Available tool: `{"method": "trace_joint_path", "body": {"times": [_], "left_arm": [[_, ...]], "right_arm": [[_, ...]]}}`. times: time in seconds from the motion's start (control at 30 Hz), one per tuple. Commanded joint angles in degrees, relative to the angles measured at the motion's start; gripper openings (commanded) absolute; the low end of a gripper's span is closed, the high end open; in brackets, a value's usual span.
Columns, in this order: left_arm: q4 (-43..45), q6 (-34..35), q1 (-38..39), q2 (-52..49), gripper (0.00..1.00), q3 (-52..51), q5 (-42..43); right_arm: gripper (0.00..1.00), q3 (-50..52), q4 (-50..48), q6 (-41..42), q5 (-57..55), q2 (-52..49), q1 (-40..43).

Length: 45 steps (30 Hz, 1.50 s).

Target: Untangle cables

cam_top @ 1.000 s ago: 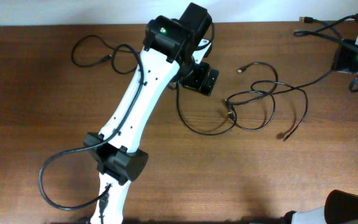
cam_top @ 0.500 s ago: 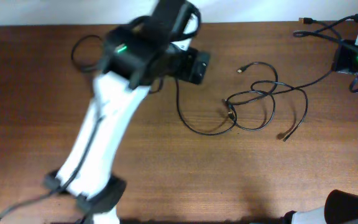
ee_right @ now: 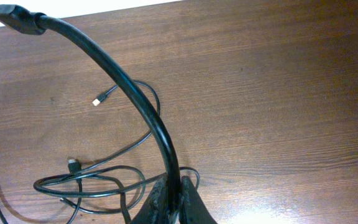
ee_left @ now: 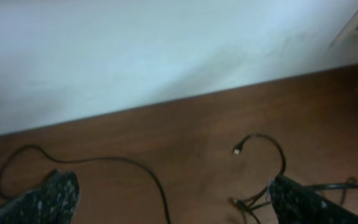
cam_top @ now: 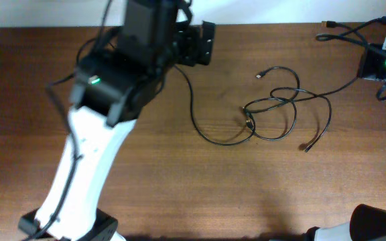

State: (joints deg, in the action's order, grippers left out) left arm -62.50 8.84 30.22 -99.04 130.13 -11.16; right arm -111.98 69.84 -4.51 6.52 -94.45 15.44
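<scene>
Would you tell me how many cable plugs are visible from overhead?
4: top-right plug; upper plug above the tangle; middle plug at the tangle's left; lower plug to its lower right. The left arm may hide others.

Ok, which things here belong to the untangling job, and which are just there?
Job:
- knotted cables in the middle of the table
- long cable running left of them
- pinched cable, held in the shut right gripper
- left gripper, open and holding nothing

Not the job:
- left arm's own wiring
- table
- wall
</scene>
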Motion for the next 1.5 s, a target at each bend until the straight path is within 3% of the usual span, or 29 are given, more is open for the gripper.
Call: {"method": "trace_joint_path", "body": {"times": [0.0,0.13,0.2,0.27,0.33,0.53,0.73,0.93,1.17,1.37,1.47], "left_arm": [[4.5,-0.2,-0.3,-0.7,0.99,-8.0,-0.7],[7.8,-2.3,-0.3,-0.7,0.99,-15.5,-1.7],[1.1,-1.2,-0.6,-0.7,0.99,-19.6,-1.8],[-3.7,4.5,-1.4,-0.7,0.99,-24.2,-1.8],[-3.6,6.1,-1.6,-0.7,0.99,-29.6,-0.6],[0.9,-0.7,-1.5,-1.1,0.99,-40.6,7.8],[6.8,-1.6,-0.9,-1.3,0.99,-43.0,20.9],[8.9,-9.4,4.3,-1.3,0.99,-44.1,21.3],[16.3,-10.2,11.9,-1.3,0.99,-50.8,21.3],[18.8,-10.4,12.5,-1.3,0.99,-55.6,21.5],[17.6,-17.4,12.6,-1.3,0.99,-56.9,22.6]], "right_arm": [[0.04,-1.1,-0.2,-0.2,0.3,0.2,0.0],[0.04,-1.1,-0.2,-1.1,0.3,0.2,0.0],[0.04,-1.1,-0.4,-1.1,0.3,0.2,-0.1],[0.04,-1.1,-0.8,-1.1,0.3,0.2,-0.1],[0.04,-1.1,-1.1,-1.1,0.3,0.2,-0.1],[0.04,-1.1,-0.6,-1.1,0.4,0.2,-0.1],[0.04,-1.1,-0.3,-1.1,0.5,0.2,-0.1],[0.04,-1.1,-0.4,-1.1,0.5,0.2,-0.1],[0.04,-1.1,-0.4,-1.1,0.5,0.2,-0.1],[0.04,-1.1,-0.4,-1.1,0.5,0.2,-0.1],[0.04,-1.1,-0.4,-1.1,0.5,0.2,-0.1]]}}
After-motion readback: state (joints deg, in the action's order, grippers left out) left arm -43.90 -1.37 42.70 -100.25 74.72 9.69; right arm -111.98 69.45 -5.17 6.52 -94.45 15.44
